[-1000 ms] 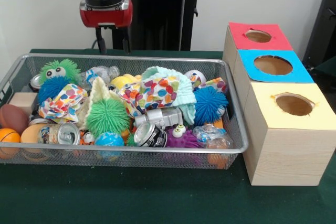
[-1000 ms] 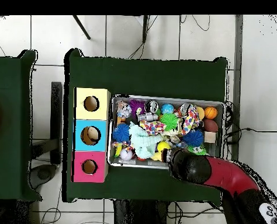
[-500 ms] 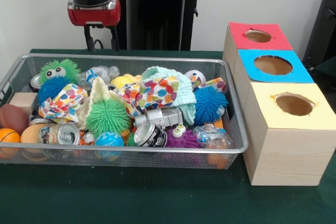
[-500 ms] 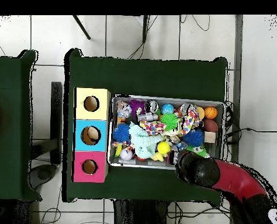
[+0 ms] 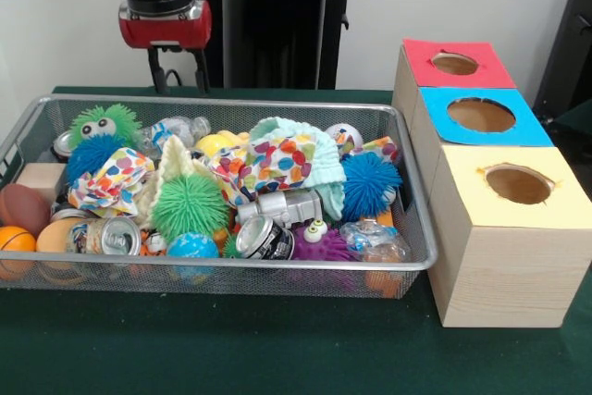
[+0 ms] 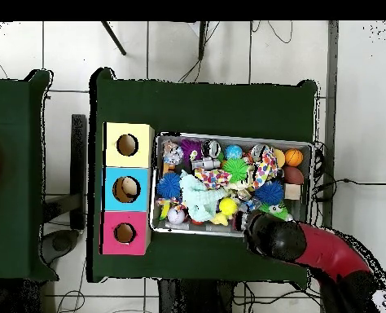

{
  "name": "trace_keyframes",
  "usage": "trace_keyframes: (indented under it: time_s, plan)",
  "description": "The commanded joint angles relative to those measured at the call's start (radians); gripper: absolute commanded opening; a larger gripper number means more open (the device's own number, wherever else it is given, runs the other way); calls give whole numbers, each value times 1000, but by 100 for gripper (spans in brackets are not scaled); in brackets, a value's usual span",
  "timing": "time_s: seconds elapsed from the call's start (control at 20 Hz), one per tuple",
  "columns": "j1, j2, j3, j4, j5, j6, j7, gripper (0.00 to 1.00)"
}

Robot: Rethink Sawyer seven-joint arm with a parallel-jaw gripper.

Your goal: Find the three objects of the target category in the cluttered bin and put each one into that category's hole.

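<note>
The gripper has slid left to the frame's upper left, fingers wide open and empty. It hangs above the bin, nothing picked yet.

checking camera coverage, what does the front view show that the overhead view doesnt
Only the front view shows the gripper side-on, open and empty above the bin's far rim, and the wooden sides of the three boxes. Only the overhead view shows the red arm reaching in from the base side, the tiled floor and a second green table. Both show the wire bin full of toys and cans, and the yellow box, blue box and red box.
</note>
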Motion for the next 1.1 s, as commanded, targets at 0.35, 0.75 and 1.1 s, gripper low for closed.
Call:
trace_keyframes:
  time_s: [0.35,0.75,1.1]
  plan:
    - [17,163,-8,-97,-110,-109,46,100]
    - [2,148,9,-105,-106,-65,29,100]
    - [-31,126,27,-112,-93,-6,-15,100]
